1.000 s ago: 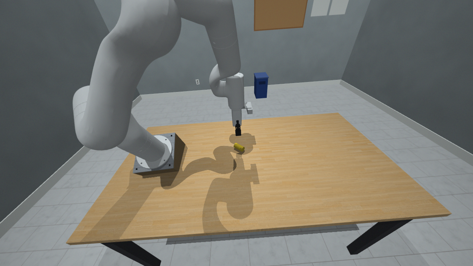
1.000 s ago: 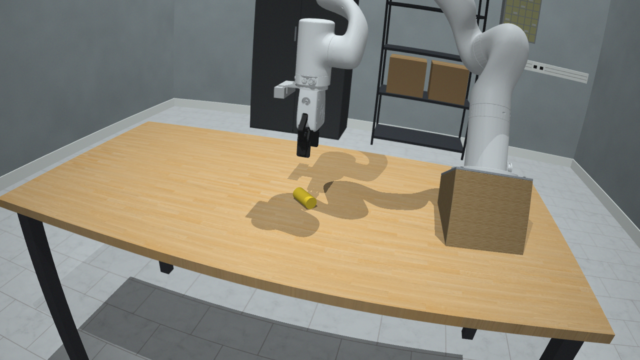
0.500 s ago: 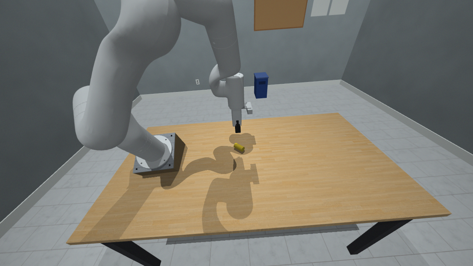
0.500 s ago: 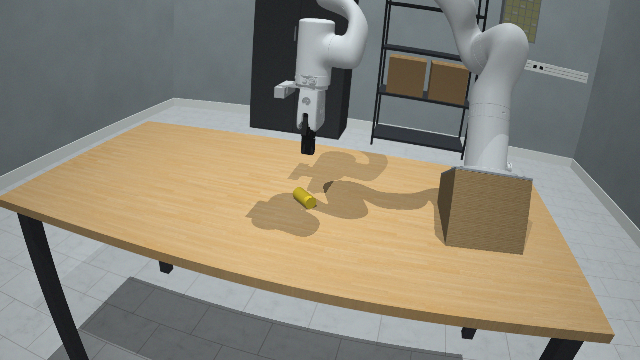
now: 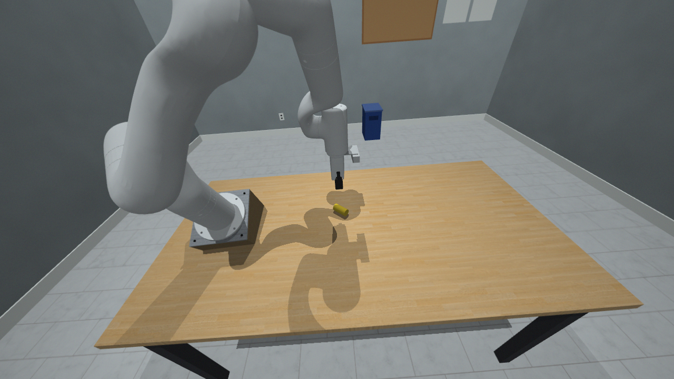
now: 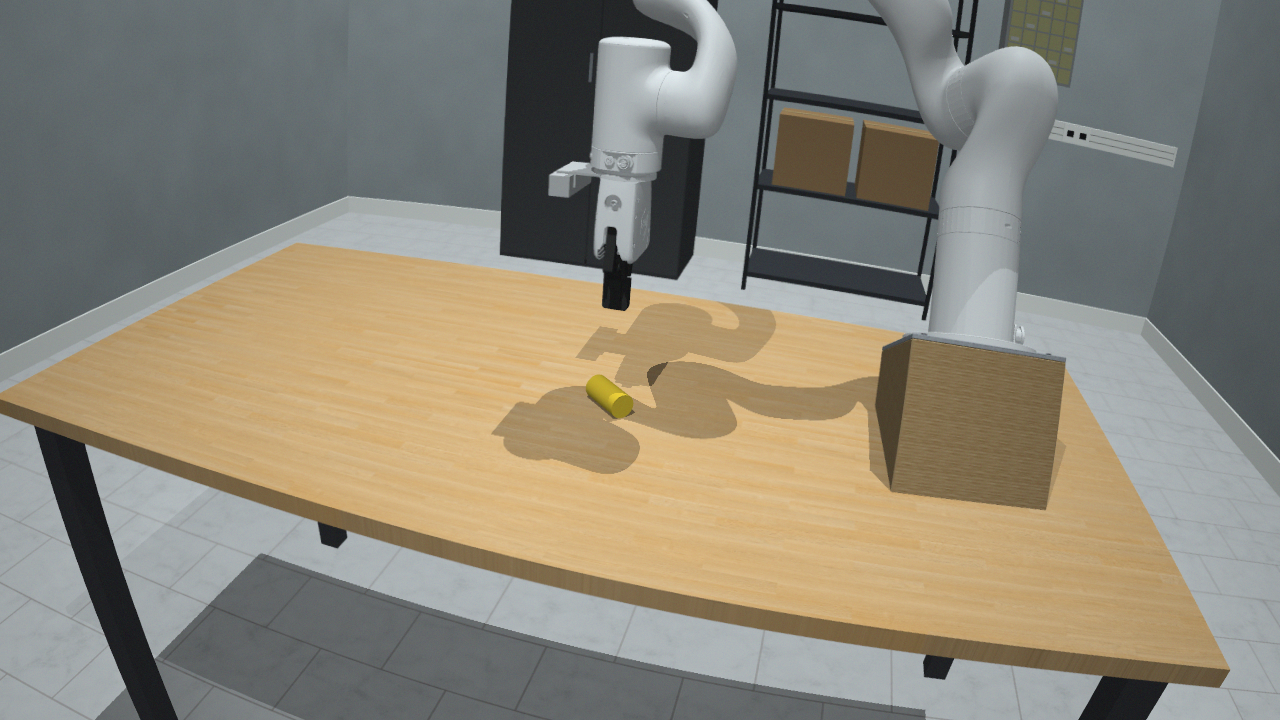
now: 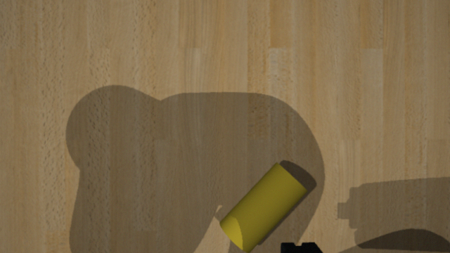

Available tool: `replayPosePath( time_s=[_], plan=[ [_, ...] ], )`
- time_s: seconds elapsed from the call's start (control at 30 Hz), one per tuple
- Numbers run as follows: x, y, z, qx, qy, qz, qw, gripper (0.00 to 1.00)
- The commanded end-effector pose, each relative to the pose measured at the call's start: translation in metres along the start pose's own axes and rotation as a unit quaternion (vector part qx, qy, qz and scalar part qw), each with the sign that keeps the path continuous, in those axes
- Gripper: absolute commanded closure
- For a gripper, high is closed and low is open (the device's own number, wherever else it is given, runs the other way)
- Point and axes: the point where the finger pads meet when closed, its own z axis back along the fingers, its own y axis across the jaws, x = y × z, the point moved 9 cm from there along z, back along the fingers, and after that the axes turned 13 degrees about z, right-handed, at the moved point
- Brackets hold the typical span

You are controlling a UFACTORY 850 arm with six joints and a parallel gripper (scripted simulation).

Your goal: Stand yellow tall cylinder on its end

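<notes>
Gripper (image 6: 614, 300) hangs above table, pointing straight down, fingers pressed together, holding nothing. Yellow tall cylinder (image 6: 609, 396) lies on its side on wooden table (image 6: 358, 376), below gripper and apart from it, inside arm's shadow. In wrist view cylinder (image 7: 264, 207) lies diagonally; dark gripper tip only just shows at bottom edge. Arm base block (image 6: 975, 420) stands well apart. Beyond: black shelf rack (image 6: 768, 134) with cardboard boxes (image 6: 812, 150), dark cabinet (image 6: 546, 134), grey walls, tiled floor, blue bin (image 5: 372, 121).

yellow tall cylinder (image 6: 609, 395) lies on its side mid-table.
</notes>
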Motion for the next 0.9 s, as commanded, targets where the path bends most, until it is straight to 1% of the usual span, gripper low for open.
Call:
replayPosePath(
  time_s=[0.0, 0.03, 0.07, 0.37, 0.47, 0.53, 0.6, 0.7, 0.77, 0.87],
  plan=[
    [-0.001, 0.000, 0.001, 0.000, 0.001, 0.000, 1.000, 1.00],
    [-0.001, 0.000, 0.001, 0.000, 0.001, 0.000, 1.000, 1.00],
    [-0.001, 0.000, 0.001, 0.000, 0.001, 0.000, 1.000, 0.00],
    [-0.002, 0.003, 0.000, 0.000, -0.005, -0.040, 0.999, 0.00],
    [-0.004, 0.007, -0.001, 0.000, -0.014, -0.096, 0.995, 0.00],
    [-0.006, 0.011, -0.001, 0.001, -0.022, -0.149, 0.989, 0.00],
    [-0.008, 0.015, -0.002, 0.003, -0.033, -0.214, 0.976, 0.00],
    [-0.011, 0.023, -0.004, 0.007, -0.049, -0.305, 0.951, 0.00],
    [-0.012, 0.029, -0.004, 0.010, -0.059, -0.360, 0.931, 0.00],
    [-0.015, 0.037, -0.006, 0.016, -0.076, -0.440, 0.895, 0.00]
  ],
)
